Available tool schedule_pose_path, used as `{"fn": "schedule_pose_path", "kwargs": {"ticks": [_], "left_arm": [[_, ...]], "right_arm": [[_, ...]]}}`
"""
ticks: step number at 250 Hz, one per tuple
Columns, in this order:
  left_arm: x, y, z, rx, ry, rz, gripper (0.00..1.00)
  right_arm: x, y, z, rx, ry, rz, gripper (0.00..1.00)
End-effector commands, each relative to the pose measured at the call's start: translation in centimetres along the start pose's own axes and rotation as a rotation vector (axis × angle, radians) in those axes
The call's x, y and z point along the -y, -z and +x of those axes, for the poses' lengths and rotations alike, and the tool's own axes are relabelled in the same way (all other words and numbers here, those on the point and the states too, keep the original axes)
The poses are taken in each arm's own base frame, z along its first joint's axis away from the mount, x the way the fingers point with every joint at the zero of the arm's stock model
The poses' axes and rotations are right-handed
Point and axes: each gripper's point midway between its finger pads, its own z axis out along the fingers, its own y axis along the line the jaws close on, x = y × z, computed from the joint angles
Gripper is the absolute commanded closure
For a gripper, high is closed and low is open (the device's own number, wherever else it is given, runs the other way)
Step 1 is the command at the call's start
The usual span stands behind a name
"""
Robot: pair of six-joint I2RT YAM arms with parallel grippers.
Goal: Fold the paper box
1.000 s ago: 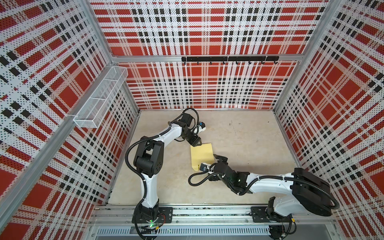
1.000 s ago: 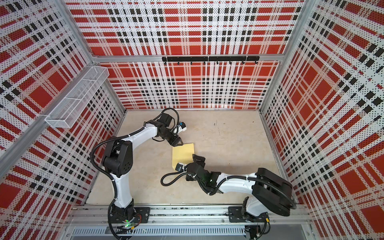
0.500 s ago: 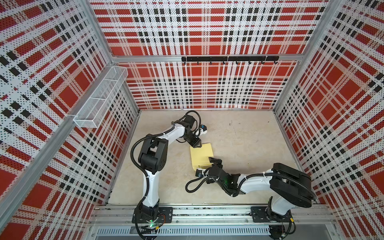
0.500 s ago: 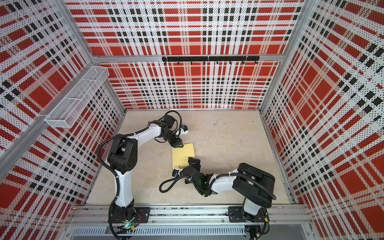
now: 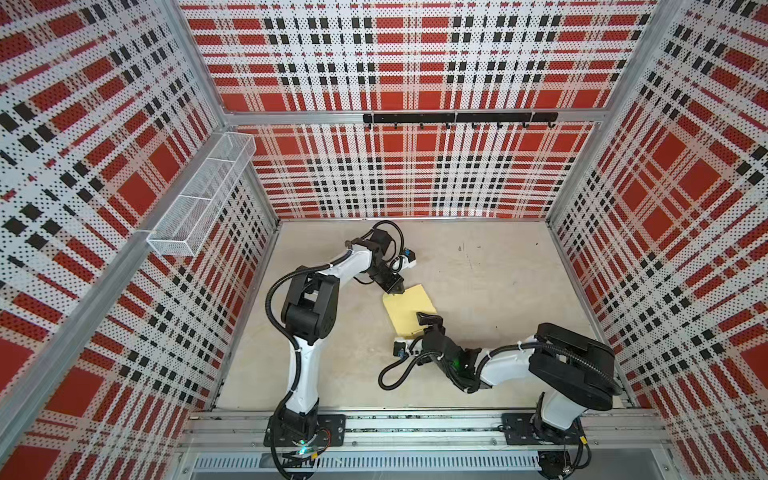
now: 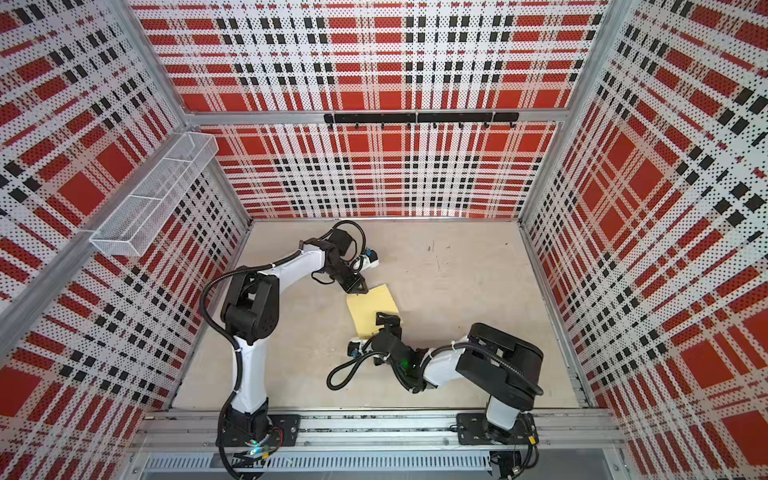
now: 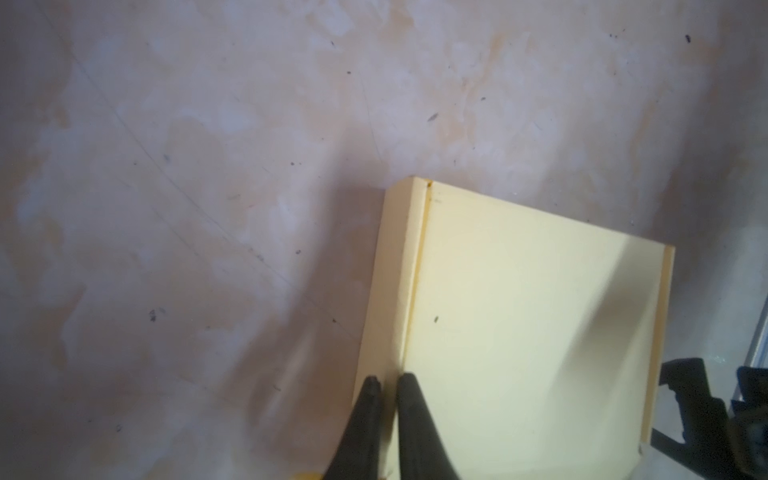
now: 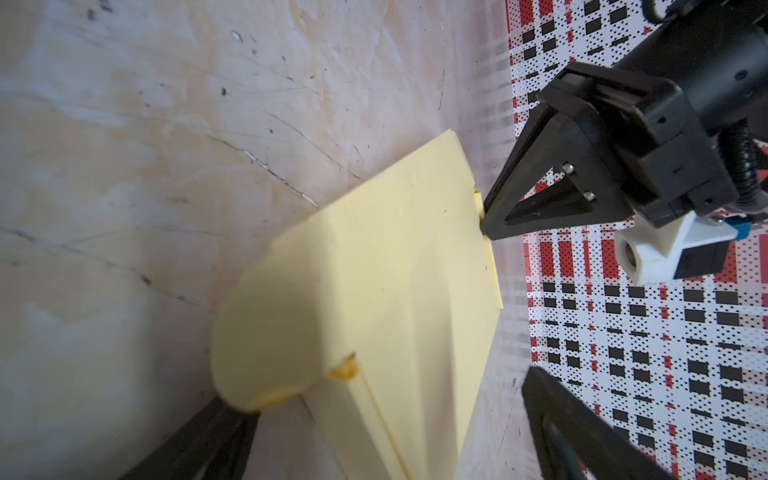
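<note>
In both top views, box [image 5: 409,309] [image 6: 372,309] lies mid-table [image 5: 498,291], with left gripper [image 5: 397,289] at its 11 o'clock corner and right gripper [image 5: 428,322] at 5.
Left wrist: narrow jaws pinch its side wall, probably anchoring it.
Right wrist: wide jaws straddle the flap end, seemingly ready to fold.

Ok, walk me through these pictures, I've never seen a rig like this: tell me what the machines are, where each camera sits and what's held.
Two white-and-black robot arms, left and right, reach over a beige tabletop inside red plaid panels. Each ends in a black two-fingered gripper. Both top views look down on the whole scene from overhead; the other two pictures come from cameras on the arms' wrists, looking along the fingers. On the table lies a pale yellow shallow card box, the paper box being folded. The left gripper is pinched shut on the box's edge at its far left corner. The right gripper is wide open, fingers spread either side of the box's near end, clamping nothing.
</note>
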Motion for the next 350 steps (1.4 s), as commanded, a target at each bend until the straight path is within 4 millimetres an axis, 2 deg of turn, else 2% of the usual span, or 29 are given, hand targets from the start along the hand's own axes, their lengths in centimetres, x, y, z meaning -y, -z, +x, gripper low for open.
{"fn": "schedule_pose_path", "kwargs": {"ticks": [1,35,77,98,131,153,229,275,296,350], "left_arm": [[-0.3,-1.4,1.6,-0.064,0.03,0.041,0.88],[-0.4,-1.6,1.8,-0.078,0.023,0.05,0.89],[-0.5,-1.6,1.7,-0.086,0.018,0.052,0.9],[-0.8,-1.8,1.7,-0.09,0.018,0.051,0.9],[-0.9,-1.9,1.7,-0.098,0.016,0.051,0.9],[-0.9,-2.0,1.7,-0.102,0.016,0.053,0.9],[-1.2,-2.3,1.8,-0.119,0.022,0.059,0.91],[-1.2,-2.3,1.7,-0.118,0.024,0.061,0.91],[-1.2,-2.2,1.6,-0.115,0.026,0.064,0.91],[-0.6,-1.6,0.8,-0.085,0.037,0.081,0.87]], "right_arm": [[-0.2,0.3,0.2,0.036,0.056,-0.03,0.0],[0.0,1.5,1.1,0.095,-0.023,-0.135,0.0],[0.5,2.3,3.4,0.082,0.003,-0.173,0.0],[0.2,2.4,4.6,0.083,0.02,-0.198,0.0],[1.4,1.8,6.0,0.053,0.044,-0.168,0.0],[2.4,1.1,6.0,0.062,0.047,-0.125,0.0],[2.7,-2.1,5.8,0.062,0.179,-0.028,0.0],[3.7,-2.7,5.7,0.058,0.2,0.03,0.0],[3.9,-2.8,5.5,0.064,0.195,0.036,0.04],[4.3,-2.8,4.9,0.088,0.163,0.038,0.24]]}}
